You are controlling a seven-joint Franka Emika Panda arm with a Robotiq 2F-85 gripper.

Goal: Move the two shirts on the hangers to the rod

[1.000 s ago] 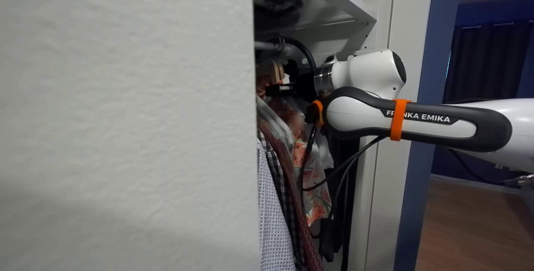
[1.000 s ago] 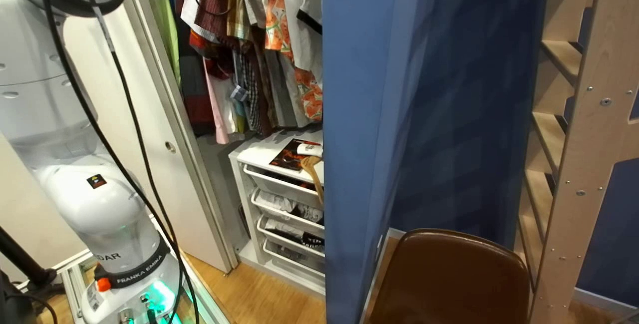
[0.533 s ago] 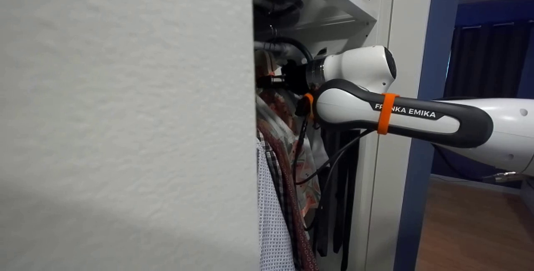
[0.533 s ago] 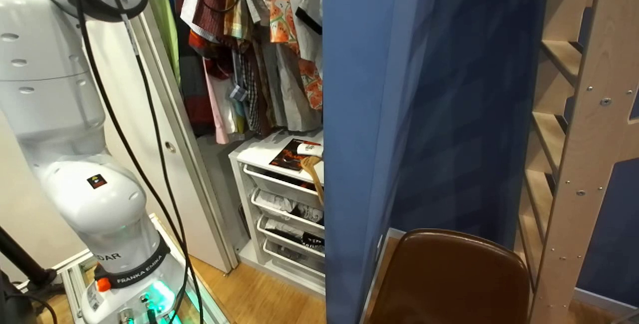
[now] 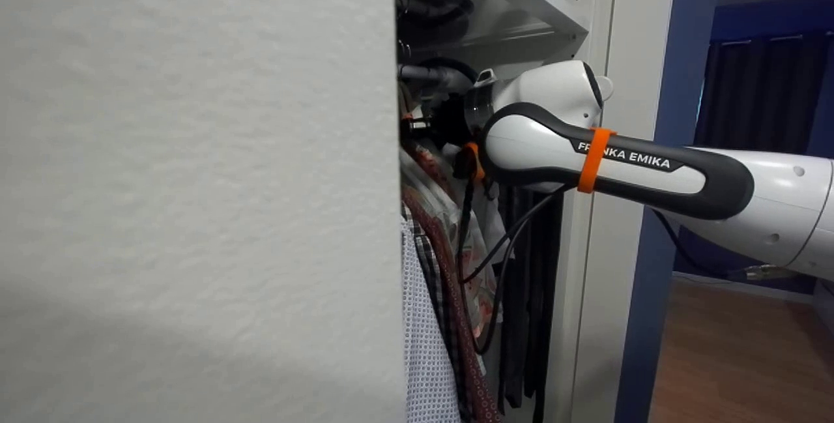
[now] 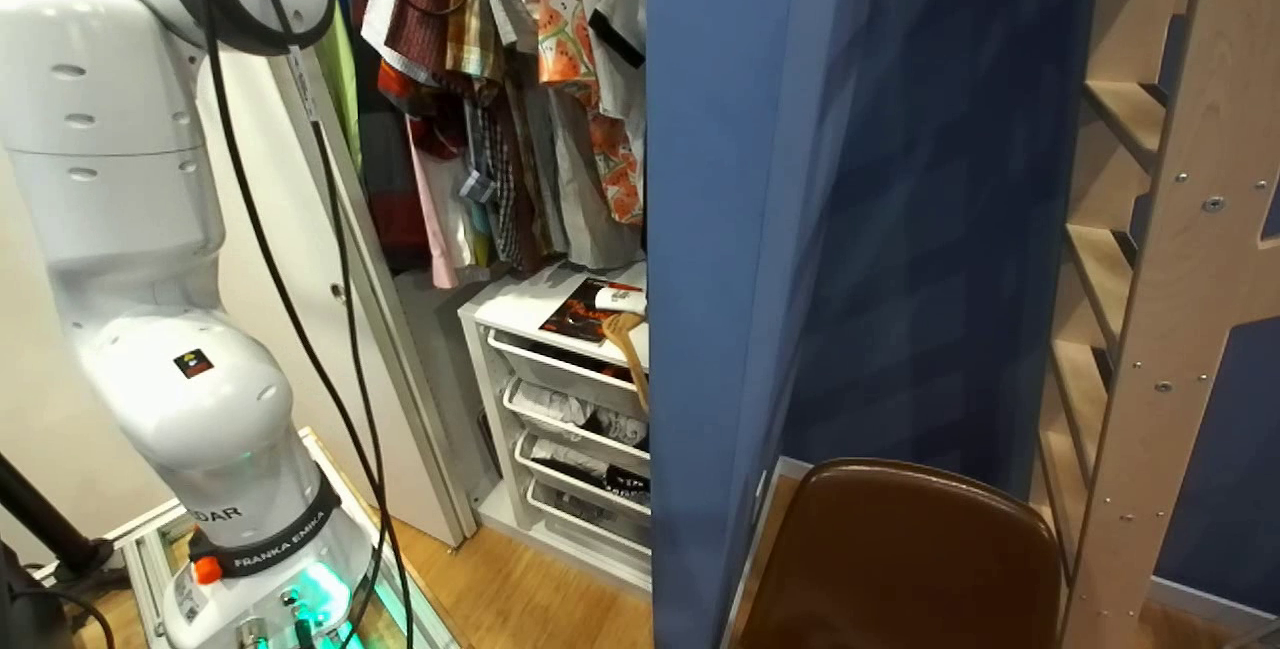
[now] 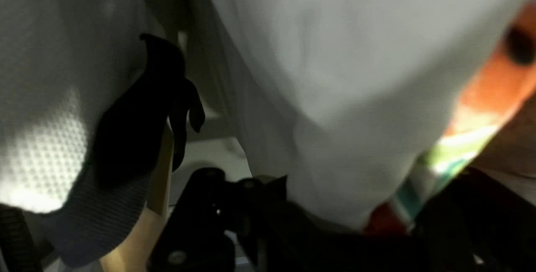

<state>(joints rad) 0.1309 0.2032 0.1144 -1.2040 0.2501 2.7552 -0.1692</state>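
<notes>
In an exterior view we look past a near left wall (image 5: 195, 182), in an exterior view down on the Franka arm (image 6: 130, 199); both share hanging clothes (image 6: 470, 49). The wrist view closely faces white fabric (image 7: 335, 75).

a brown chair (image 6: 900, 569) near a blue wall (image 6: 710, 229), a light wood ladder (image 6: 1160, 359) with flat steps (image 6: 1127, 119), a white counter (image 6: 515, 297) with four drawers (image 6: 570, 419), a black and red paper (image 6: 580, 314) lying on top, a dark curtain (image 5: 749, 97) far back, a wood floor (image 6: 530, 599) in both exterior views
</notes>
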